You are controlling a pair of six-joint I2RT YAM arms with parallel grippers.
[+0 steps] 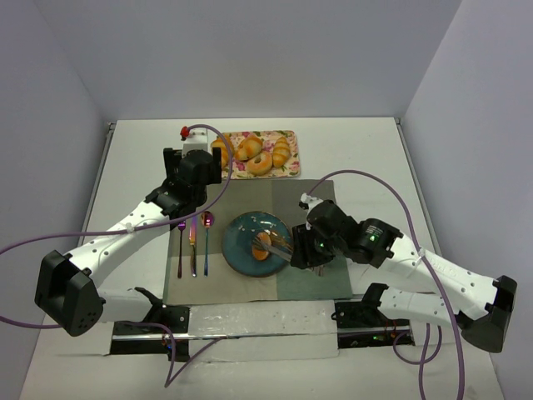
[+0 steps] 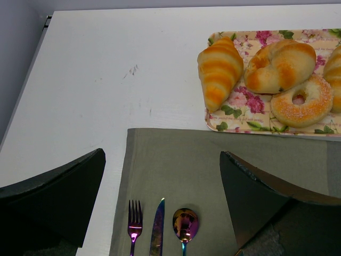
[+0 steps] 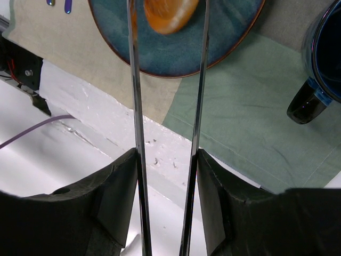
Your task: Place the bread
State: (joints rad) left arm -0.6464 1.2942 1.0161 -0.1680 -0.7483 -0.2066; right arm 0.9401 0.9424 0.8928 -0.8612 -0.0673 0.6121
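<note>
The bread (image 1: 263, 244) (image 3: 168, 13), a small golden-orange oval bun, rests on the blue plate (image 1: 237, 252) (image 3: 213, 42). My right gripper (image 1: 305, 250) (image 3: 167, 160) is half open around a pair of metal tongs (image 1: 280, 243) (image 3: 134, 80), one finger pressing each arm. The tong arms stand slightly spread, reaching over the plate on either side of the bun. Whether the tips still touch it I cannot tell. Over the placemat's far left part, above the cutlery, my left gripper (image 1: 200, 177) (image 2: 162, 181) hangs open and holds nothing.
A floral tray (image 1: 291, 162) (image 2: 234, 114) at the back carries ridged rolls (image 2: 219, 69) and a ring doughnut (image 2: 301, 101). A fork (image 2: 135, 226), knife (image 2: 158, 229) and spoon (image 2: 185, 224) lie left of the plate on the grey-green placemat (image 1: 321, 283). A dark blue mug (image 3: 325, 58) stands right of the plate.
</note>
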